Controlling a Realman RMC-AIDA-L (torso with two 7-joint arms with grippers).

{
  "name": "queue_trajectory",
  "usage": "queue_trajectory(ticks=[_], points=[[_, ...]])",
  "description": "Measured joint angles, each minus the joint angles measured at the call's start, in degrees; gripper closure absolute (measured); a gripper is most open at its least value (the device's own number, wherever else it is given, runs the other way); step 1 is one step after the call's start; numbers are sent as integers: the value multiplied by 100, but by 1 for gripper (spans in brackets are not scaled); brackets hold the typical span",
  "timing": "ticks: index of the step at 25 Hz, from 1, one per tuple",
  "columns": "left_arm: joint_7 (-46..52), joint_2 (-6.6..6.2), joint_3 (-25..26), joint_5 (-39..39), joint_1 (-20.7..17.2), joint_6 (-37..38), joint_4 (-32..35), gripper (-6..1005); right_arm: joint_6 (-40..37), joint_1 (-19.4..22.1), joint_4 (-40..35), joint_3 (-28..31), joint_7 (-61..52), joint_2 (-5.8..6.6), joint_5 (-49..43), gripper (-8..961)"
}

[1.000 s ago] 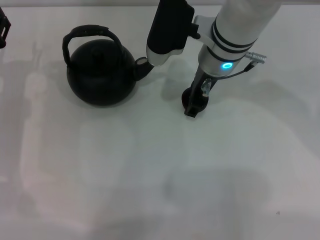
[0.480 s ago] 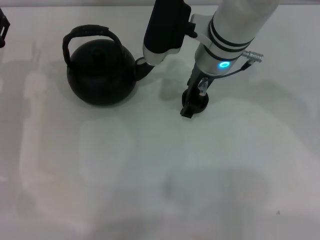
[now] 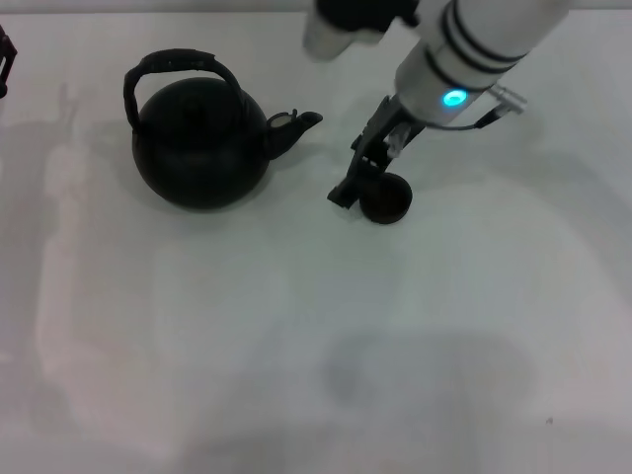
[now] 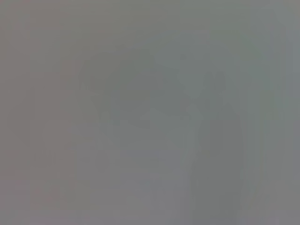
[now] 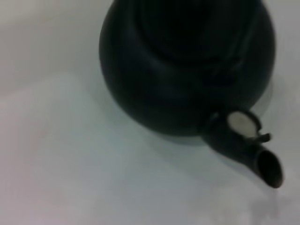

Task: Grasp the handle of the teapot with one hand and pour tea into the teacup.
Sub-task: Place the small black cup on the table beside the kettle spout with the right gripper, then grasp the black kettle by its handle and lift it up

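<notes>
Teapot (image 3: pixel 200 146) is sitting upright on the white tabletop (image 3: pixel 296 346), on the robot's left side. It is big, round and black. Its short spout (image 3: pixel 292 128) is pointing toward the small black teacup (image 3: pixel 384 199), which is sitting a little way off, apart from the pot. The handle (image 3: pixel 178 69) is arching over the top of the pot, and nothing is touching it.

The right tool (image 3: pixel 357 183) is hanging just beside the teacup, on the side nearer the pot. Its two fingers are standing apart and holding nothing. The right wrist camera is looking at the pot's round belly and its spout from close by. The left tool (image 3: pixel 5 59) is waiting at the far left edge, well away from the pot, and its fingers are apart. The left wrist view is showing only grey.

The pot is looking heavy and hard, and more so if tea is inside. Its round body is probably too wide and smooth to grab. The best place to hold is likely the top middle of the rough handle, so the pot is hanging straight. The cup is looking light and easy to knock over.
</notes>
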State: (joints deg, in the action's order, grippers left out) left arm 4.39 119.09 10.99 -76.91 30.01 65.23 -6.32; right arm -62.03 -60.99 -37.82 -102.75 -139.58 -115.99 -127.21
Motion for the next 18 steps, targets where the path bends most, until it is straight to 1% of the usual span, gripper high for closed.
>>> queue_trajectory(ticks=[5, 7, 9, 11, 14, 17, 18], points=[[0, 0, 0, 0, -2, -1, 0, 173, -166, 375, 1, 1219, 454, 18, 47, 114], [0, -1, 7, 2, -2, -1, -1, 173, -155, 628, 1, 1892, 709, 35, 265, 115], [0, 5, 104, 10, -8, 33, -1, 173, -59, 936, 14, 2643, 1044, 45, 675, 115], [0, 13, 204, 19, -33, 104, -15, 173, 155, 1317, 115, 3609, 1557, 51, 1410, 115], [0, 17, 238, 64, -87, 230, -41, 173, 463, 1754, 429, 4696, 2283, 81, 2592, 116], [10, 17, 240, 146, -123, 297, -43, 173, 592, 2108, 890, 5660, 3187, 94, 3958, 117], [28, 17, 241, 163, -125, 302, -43, 173, 606, 2188, 995, 5837, 3483, 85, 4293, 117]])
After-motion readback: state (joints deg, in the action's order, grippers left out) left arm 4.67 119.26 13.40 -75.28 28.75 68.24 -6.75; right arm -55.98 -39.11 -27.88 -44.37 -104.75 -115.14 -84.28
